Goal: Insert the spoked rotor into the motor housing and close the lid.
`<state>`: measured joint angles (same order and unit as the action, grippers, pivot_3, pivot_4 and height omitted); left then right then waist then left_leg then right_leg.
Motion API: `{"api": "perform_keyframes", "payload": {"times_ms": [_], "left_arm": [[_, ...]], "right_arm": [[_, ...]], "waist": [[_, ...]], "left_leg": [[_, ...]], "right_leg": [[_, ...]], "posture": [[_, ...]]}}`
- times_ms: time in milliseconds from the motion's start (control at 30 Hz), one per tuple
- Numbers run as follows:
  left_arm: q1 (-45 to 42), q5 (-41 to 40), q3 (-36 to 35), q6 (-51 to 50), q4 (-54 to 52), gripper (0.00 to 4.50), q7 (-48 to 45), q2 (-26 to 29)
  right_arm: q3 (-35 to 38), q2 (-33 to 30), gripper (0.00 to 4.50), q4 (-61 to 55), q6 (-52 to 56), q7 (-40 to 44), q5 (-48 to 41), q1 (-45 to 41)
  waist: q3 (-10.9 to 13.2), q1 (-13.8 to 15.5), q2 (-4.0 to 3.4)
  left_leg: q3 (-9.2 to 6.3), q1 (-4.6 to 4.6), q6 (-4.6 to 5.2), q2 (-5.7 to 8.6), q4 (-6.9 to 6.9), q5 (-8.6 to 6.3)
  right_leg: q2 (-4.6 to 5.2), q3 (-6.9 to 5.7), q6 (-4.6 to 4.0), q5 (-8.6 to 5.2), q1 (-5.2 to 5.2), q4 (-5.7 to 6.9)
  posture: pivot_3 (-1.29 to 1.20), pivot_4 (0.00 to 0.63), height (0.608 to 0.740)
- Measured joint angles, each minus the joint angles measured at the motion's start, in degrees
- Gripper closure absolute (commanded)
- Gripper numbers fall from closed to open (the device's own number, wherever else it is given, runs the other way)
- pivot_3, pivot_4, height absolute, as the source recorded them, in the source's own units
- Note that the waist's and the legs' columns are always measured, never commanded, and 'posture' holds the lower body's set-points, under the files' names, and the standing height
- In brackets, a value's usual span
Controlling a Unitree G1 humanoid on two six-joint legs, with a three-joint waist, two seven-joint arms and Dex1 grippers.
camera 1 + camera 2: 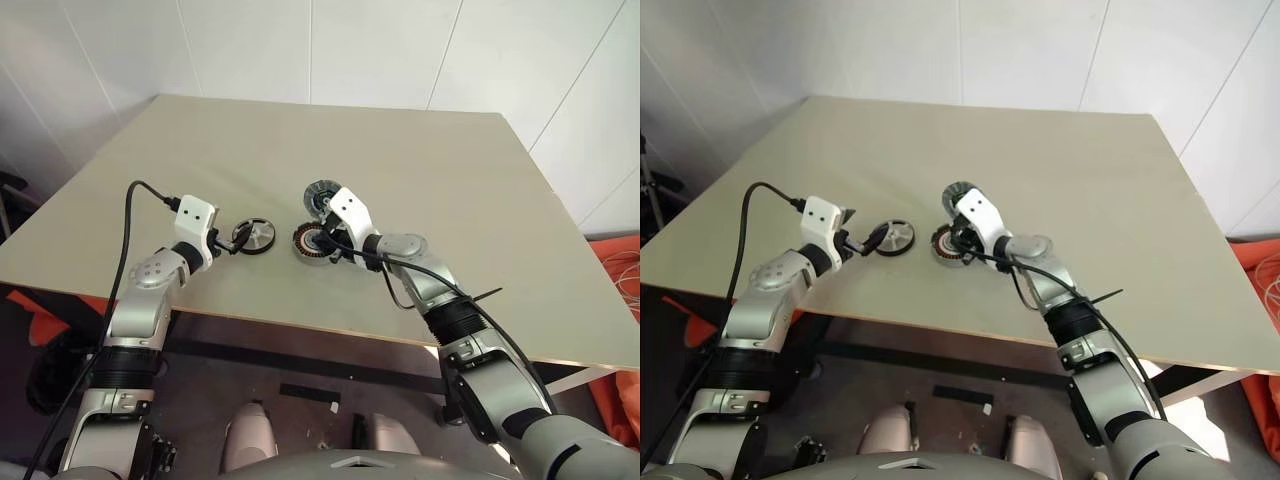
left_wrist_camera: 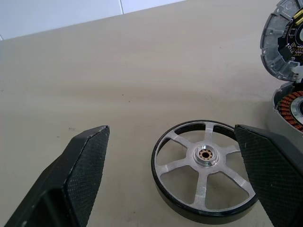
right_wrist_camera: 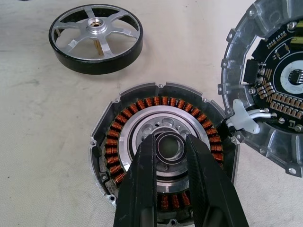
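Our left gripper [image 2: 170, 165] gapes wide around the spoked rotor [image 2: 204, 171]; our right gripper [image 3: 171, 156], jaws narrow, holds a small metal ring at the motor housing [image 3: 161, 158] hub, risking blocked insertion.

Silver arms, white wrist blocks, black fingers.
Each arm runs in brushed silver shells with black ribbed joints; a white boxy wrist housing [image 1: 193, 220] shows two small dark dots. A black cable [image 1: 130, 215] loops off the left one, and the dark fingers [image 2: 85, 163] carry fine cross-hatched pads.
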<state>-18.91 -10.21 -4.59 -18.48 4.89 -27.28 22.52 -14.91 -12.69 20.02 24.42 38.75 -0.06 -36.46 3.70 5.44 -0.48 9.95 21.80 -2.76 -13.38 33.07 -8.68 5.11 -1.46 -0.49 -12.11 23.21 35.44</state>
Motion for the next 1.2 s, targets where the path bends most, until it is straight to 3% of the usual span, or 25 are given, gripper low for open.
{"api": "perform_keyframes", "payload": {"times_ms": [1133,1200], "left_arm": [[0.57,0.03,-0.01,0.01,-0.01,0.0,0.07,0.01],[0.57,0.03,-0.01,0.01,-0.01,0.0,0.08,0.01]], "right_arm": [[-0.37,1.37,3.92,5.27,-2.86,-0.82,1.1,-2.23],[-0.35,1.36,3.18,5.27,-2.86,-0.5,1.08,-2.23]], "waist": [[0.0,-0.03,0.0],[0.0,-0.03,0.0]], "left_leg": [[0.0,-0.01,0.0,0.0,0.0,0.0],[0.0,-0.01,0.0,0.0,0.0,0.0]], "right_leg": [[0.0,0.0,0.0,0.0,0.0,0.01],[0.0,0.0,0.0,0.0,0.0,0.01]], "posture": [[0.0,0.0,0.74],[0.0,0.0,0.74]]}}
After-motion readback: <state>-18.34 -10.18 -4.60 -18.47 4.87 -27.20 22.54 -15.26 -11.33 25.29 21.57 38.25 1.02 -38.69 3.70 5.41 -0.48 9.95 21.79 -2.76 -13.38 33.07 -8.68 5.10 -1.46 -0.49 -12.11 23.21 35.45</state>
